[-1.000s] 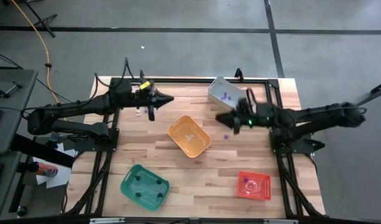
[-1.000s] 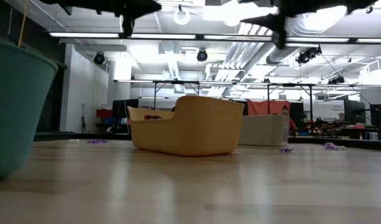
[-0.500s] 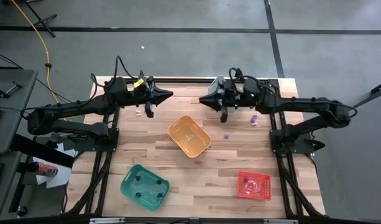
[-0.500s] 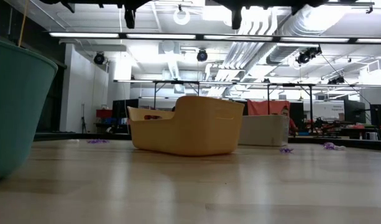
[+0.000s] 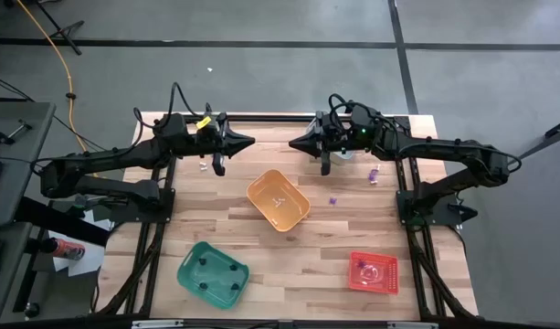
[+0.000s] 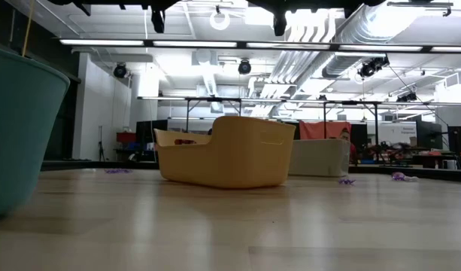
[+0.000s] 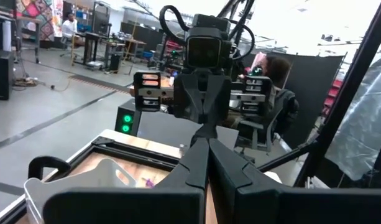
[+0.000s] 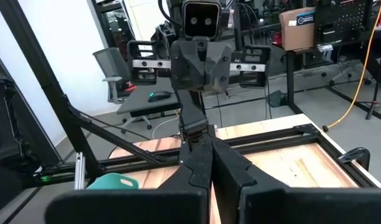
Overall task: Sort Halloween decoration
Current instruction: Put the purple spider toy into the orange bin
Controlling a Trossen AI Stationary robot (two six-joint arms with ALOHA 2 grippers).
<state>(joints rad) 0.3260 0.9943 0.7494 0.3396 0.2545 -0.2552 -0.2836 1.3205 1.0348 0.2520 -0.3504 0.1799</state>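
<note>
- Left gripper (image 5: 221, 165) hangs above the counter (image 5: 325, 247) near its far left corner; fingers closed, nothing visible between them.
- Right gripper (image 5: 324, 167) hangs above the far edge at mid-counter, facing the left one; fingers closed — empty in the wrist view, as far as can be seen.
- Orange bin (image 5: 278, 200) at the counter's centre, several small whitish trinkets (image 5: 279, 201) inside it.
- Green bin (image 5: 213, 273) by the near left corner, holding several dark trinkets (image 5: 203, 260).
- Red bin (image 5: 374, 272) by the near right corner; contents too small to tell.
- White bin (image 7: 84, 180) at the far edge, mostly hidden under the right arm from above; a purple trinket (image 7: 148, 182) lies in it.
- Loose purple trinkets on bare wood: one (image 5: 332, 200) just right of the orange bin, another (image 5: 373, 174) nearer the right edge — a third, probably, at the far left (image 6: 117, 171).
</note>
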